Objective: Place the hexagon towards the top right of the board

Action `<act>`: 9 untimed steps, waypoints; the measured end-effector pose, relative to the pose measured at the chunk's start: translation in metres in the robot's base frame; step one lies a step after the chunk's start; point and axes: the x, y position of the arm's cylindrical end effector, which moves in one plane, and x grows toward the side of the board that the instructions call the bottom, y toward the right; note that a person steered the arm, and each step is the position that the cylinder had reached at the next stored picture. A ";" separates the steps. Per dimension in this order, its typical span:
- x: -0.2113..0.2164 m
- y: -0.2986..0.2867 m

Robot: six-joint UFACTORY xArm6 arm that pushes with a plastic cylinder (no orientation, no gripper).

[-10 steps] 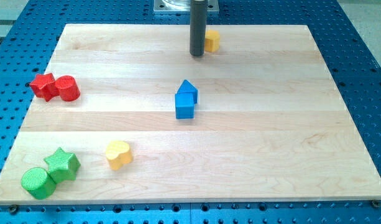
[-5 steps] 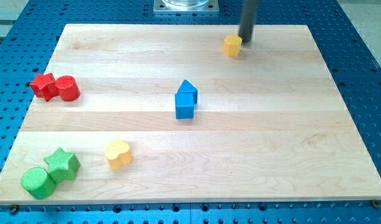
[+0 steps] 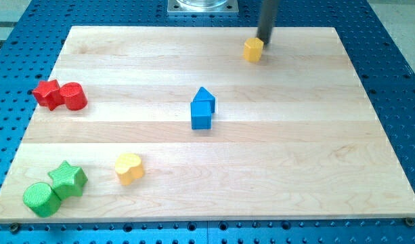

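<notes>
The yellow hexagon point(image 3: 254, 49) is found right of centre at the desk point(image 3: 315, 156) top edge, with my tip point(image 3: 265, 43) touching its upper right; no gripper is fitted, and a push from there risks driving it down-left.

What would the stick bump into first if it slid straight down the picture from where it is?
Probably the yellow hexagon. My tip sits right beside it, at its upper right, so a slide toward the view's bottom might clip only its right edge or slip past.
</notes>
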 end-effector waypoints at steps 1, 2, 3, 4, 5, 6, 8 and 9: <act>-0.002 -0.054; 0.018 -0.070; 0.049 -0.066; 0.050 -0.044; 0.050 -0.016; 0.050 0.027; 0.050 0.099; 0.052 0.090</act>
